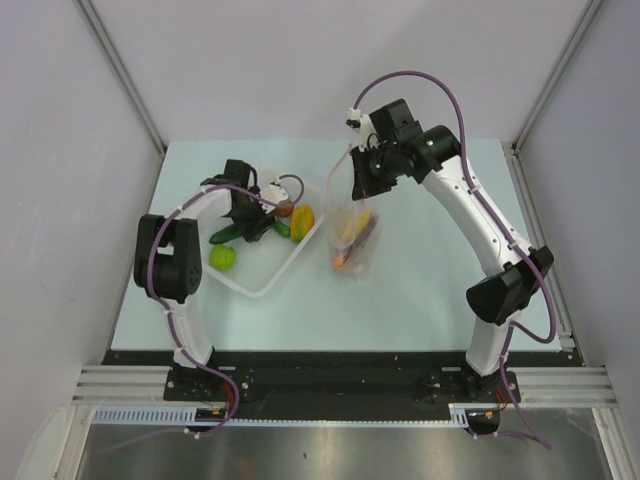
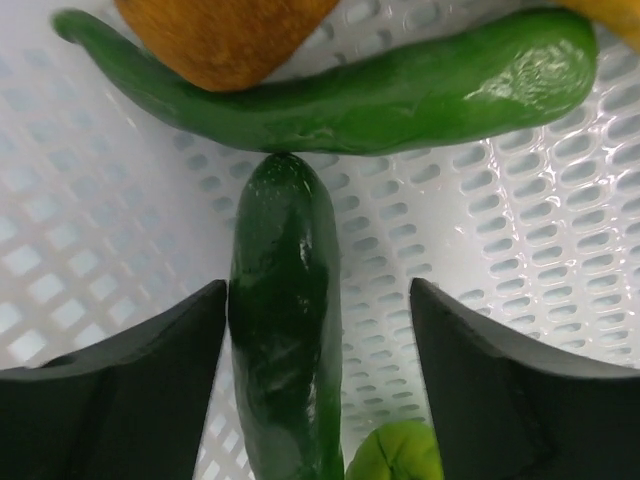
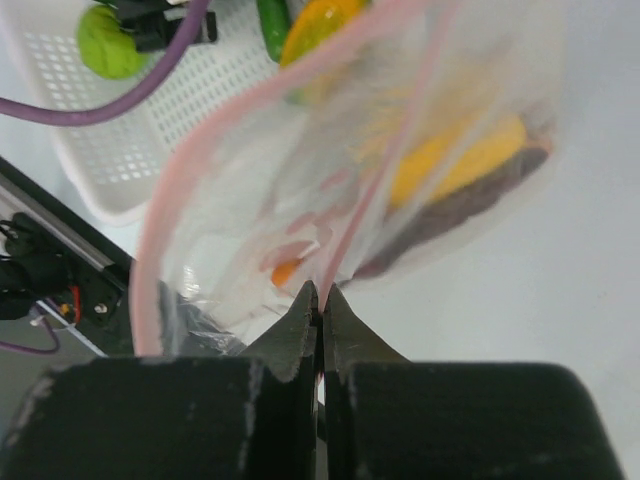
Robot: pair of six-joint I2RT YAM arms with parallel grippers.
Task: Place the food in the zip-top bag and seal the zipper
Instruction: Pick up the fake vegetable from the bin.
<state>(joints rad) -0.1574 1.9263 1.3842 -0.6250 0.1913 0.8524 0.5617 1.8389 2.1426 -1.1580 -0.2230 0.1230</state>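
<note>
My right gripper [image 3: 321, 292] is shut on the pink-red zipper [image 3: 375, 185] of the clear zip-top bag [image 1: 352, 235] and holds its mouth up and open. Yellow, orange and dark red food pieces [image 3: 455, 170] lie inside the bag. My left gripper [image 2: 318, 345] is open, low in the white tray [image 1: 262, 285]; a dark green cucumber [image 2: 287, 330] lies between its fingers, close to the left one. A long green pepper [image 2: 400, 95] lies across beyond it, with an orange piece [image 2: 225, 35] above. A lime-green ball [image 1: 222, 257] sits in the tray, also in the left wrist view [image 2: 395, 455].
The tray stands left of the bag on the pale table [image 1: 420, 290]. An orange-yellow piece [image 1: 301, 219] and a brown piece [image 1: 284, 210] lie in the tray's right part. Grey walls stand on both sides. A purple cable [image 3: 100, 100] crosses the right wrist view.
</note>
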